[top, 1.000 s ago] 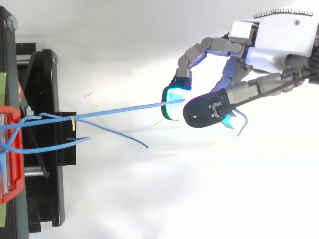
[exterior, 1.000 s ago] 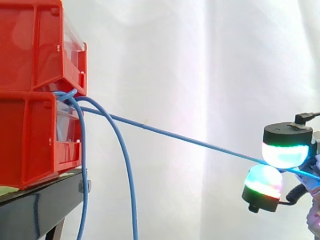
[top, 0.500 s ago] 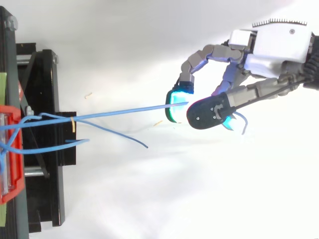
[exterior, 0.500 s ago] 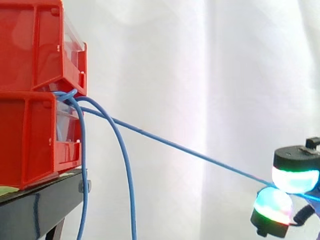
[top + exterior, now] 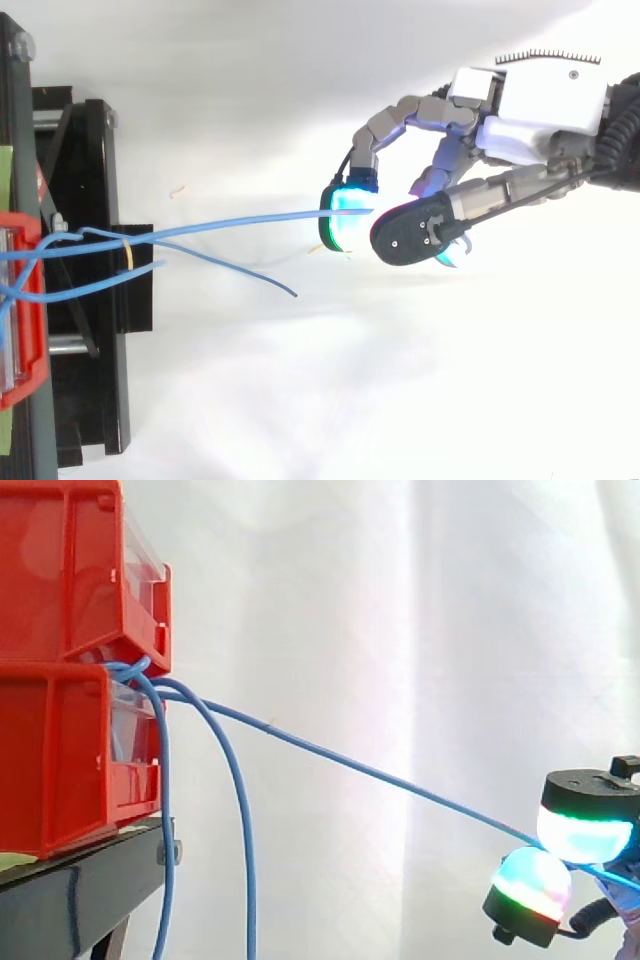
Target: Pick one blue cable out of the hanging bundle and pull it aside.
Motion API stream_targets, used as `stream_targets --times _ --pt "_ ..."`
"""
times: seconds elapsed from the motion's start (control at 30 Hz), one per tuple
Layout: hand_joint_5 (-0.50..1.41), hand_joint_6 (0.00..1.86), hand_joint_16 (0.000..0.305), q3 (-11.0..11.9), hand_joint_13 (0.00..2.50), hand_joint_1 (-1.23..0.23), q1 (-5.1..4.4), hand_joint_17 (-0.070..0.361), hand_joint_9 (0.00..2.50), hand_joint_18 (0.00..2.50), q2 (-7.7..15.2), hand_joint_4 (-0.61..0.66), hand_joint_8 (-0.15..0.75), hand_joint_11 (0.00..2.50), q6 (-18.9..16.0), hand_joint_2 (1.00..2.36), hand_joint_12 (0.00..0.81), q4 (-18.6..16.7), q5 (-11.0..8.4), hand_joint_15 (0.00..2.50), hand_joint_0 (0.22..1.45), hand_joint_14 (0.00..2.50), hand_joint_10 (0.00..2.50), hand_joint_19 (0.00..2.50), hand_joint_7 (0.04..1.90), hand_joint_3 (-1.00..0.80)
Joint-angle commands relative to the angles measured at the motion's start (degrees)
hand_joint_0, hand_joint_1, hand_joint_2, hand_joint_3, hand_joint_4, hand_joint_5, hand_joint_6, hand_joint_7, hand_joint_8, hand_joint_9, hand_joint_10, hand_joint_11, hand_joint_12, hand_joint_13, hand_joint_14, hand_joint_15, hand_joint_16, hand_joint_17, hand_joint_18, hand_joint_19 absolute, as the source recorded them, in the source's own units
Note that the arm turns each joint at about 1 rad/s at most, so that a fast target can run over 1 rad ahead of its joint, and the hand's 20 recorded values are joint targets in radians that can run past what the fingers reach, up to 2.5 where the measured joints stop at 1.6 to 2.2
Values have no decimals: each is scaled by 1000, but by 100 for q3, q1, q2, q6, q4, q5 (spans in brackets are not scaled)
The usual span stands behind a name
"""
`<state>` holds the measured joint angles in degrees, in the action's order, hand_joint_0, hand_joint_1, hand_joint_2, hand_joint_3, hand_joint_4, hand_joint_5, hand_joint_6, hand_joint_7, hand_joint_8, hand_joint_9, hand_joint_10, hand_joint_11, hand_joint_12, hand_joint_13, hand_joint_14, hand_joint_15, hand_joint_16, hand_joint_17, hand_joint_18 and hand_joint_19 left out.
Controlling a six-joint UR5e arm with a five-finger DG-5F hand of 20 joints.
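**Hand pinches one blue cable, stretched taut to the lower right**

Hand (image 5: 535,105) sits at the right of the top view with its fingers curled. Two glowing fingertips (image 5: 585,832) close on the blue cable (image 5: 380,774), one pad above it and one below. In the side view the cable runs in a straight slant from the gap between the two stacked red bins (image 5: 60,580) at the upper left down to the pads at the lower right. A short stretch of it shows beyond them. The rest of the bundle (image 5: 165,830) hangs slack beside the bins' front and drops past the black stand (image 5: 80,895) at the lower left. The white curtain (image 5: 400,600) hangs behind.
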<state>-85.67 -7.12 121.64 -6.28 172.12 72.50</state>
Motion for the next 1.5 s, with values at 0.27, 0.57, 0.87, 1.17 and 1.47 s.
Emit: stream_targets --times 0.27,0.57,0.87,1.17,1.47 --pt "-54 919 50 -108 1034 -688 -9 112 1482 768 9 -122 248 1082 30 1012 338 -29 1 647 622 22 27 488 912 -291" --pt "-54 918 50 -530 1035 -689 -27 113 1485 772 9 -122 249 1073 21 1012 341 -732 -131 644 623 23 26 478 915 -290" --pt "-53 917 50 -688 1037 -691 -53 113 1485 772 0 -123 244 1080 39 1011 347 -1066 -456 644 624 22 25 485 921 -289" --pt "-52 916 51 -688 1031 -691 -53 114 1478 769 0 -120 244 1070 92 1011 341 -1057 -456 640 624 25 26 477 925 -286" --pt "-53 917 50 -688 1029 -691 -53 113 1480 759 0 -126 243 1074 92 1011 335 -1066 -456 642 626 24 27 479 920 -292"
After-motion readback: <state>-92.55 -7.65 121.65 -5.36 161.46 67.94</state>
